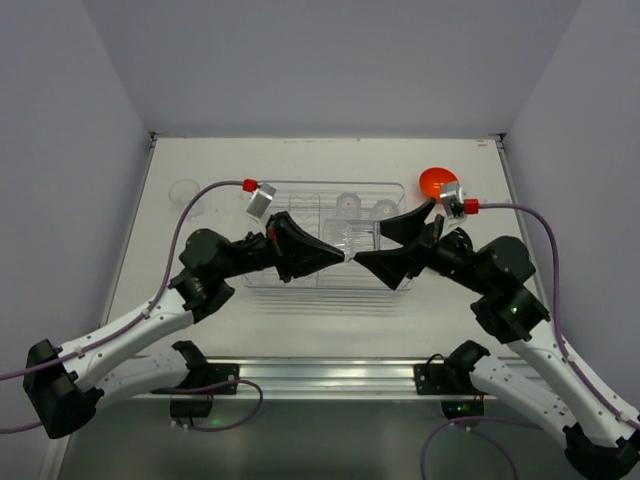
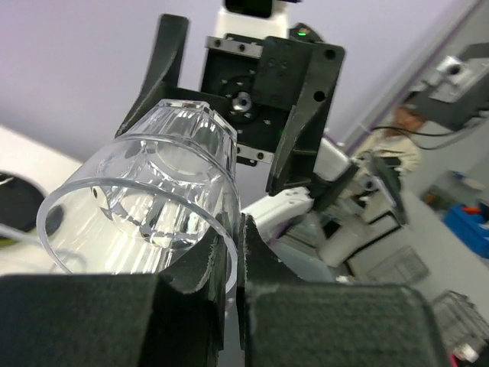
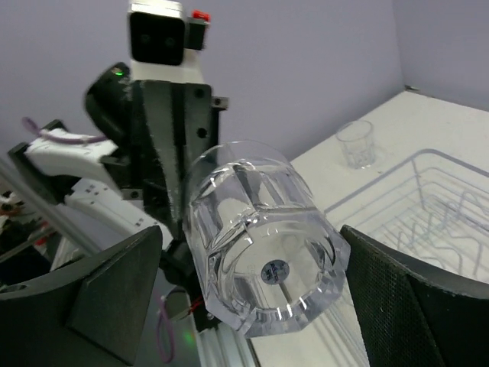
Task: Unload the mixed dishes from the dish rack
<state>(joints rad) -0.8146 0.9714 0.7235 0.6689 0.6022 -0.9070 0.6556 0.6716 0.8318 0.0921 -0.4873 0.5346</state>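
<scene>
A clear tumbler [image 1: 350, 256] hangs in the air above the dish rack [image 1: 300, 188], between both grippers. My left gripper [image 1: 342, 258] is shut on its rim; in the left wrist view the pads [image 2: 206, 267] pinch the rim of the tumbler [image 2: 153, 206]. My right gripper [image 1: 368, 247] is open, with its jaws wide on either side of the tumbler's base [image 3: 260, 252] and a gap on the left side. Two more tumblers [image 1: 347, 203] [image 1: 384, 209] stand in the rack. The orange-red bowl [image 1: 434, 181] sits on the table beyond the rack's right end. Neither plate shows in the top view.
One tumbler [image 1: 185, 190] stands on the table left of the rack, and it also shows in the right wrist view [image 3: 356, 143]. A dark round shape [image 2: 15, 202] lies at the left edge of the left wrist view. Both arms cross the rack's front half.
</scene>
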